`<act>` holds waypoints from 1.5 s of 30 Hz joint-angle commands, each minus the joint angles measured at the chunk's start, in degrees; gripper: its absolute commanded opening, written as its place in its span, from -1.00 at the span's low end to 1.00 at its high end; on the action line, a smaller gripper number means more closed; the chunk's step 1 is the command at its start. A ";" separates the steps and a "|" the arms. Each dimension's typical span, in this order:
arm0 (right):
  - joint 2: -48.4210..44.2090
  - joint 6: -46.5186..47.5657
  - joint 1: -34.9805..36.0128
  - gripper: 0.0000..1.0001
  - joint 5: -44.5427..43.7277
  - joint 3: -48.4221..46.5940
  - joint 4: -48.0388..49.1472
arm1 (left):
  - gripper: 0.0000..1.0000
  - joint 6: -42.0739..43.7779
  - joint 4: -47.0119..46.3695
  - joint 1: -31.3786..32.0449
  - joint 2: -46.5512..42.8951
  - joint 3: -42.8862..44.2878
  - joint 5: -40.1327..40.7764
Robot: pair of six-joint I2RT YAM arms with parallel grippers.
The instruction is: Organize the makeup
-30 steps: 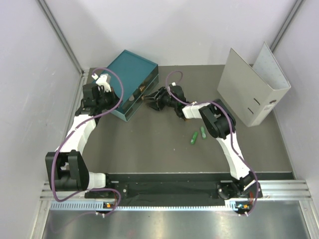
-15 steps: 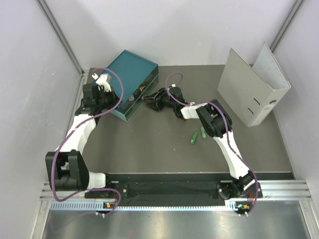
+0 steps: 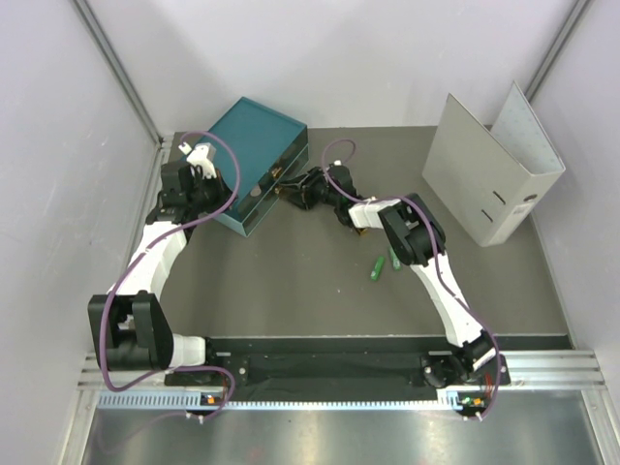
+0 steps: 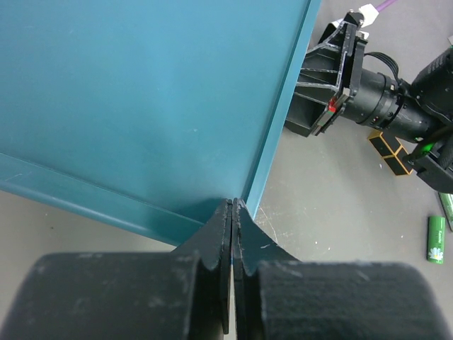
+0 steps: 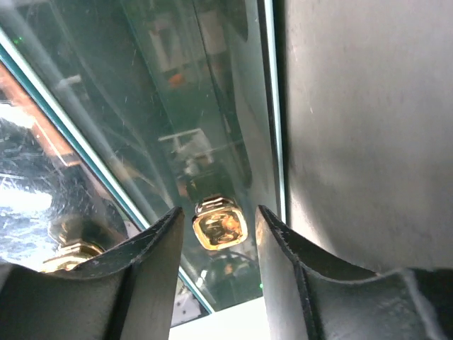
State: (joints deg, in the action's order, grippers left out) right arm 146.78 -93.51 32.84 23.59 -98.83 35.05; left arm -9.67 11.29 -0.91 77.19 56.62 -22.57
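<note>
The teal drawer box (image 3: 257, 160) stands at the back left. My right gripper (image 3: 289, 191) is at its clear drawer front. In the right wrist view its open fingers (image 5: 152, 269) stand on either side of a gold drawer knob (image 5: 220, 225) without touching it. My left gripper (image 4: 232, 207) is shut and empty, with its tips at the near corner of the box top (image 4: 141, 92). Two green tubes (image 3: 376, 269) (image 3: 393, 258) lie on the table right of centre. A flat black-and-gold case (image 4: 391, 152) lies under the right arm. A pale round item shows through the clear front of the box.
A large grey binder (image 3: 489, 170) stands open at the back right. A second gold knob (image 5: 67, 248) sits to the left of the right gripper. Grey walls close in the table on three sides.
My right gripper has moved a little left, closer to the drawer front. The left arm has not moved.
</note>
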 commanded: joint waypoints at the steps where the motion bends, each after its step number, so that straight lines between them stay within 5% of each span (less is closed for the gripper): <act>1: 1.67 -0.35 -0.14 -0.11 -0.66 -3.83 -0.15 | -1.00 0.97 18.60 0.64 2.97 -3.01 -0.02; 20: 1.14 0.18 0.73 -0.63 0.84 -2.16 0.11 | -1.00 0.80 18.77 0.73 3.23 -2.57 0.07; 45: -15.82 5.80 -3.40 -0.70 5.41 22.35 5.47 | -1.00 0.00 17.36 0.73 3.58 -3.01 0.07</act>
State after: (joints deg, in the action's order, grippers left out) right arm 136.46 -90.54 29.87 25.56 -80.20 39.77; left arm -9.93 11.88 -0.91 77.54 57.12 -22.59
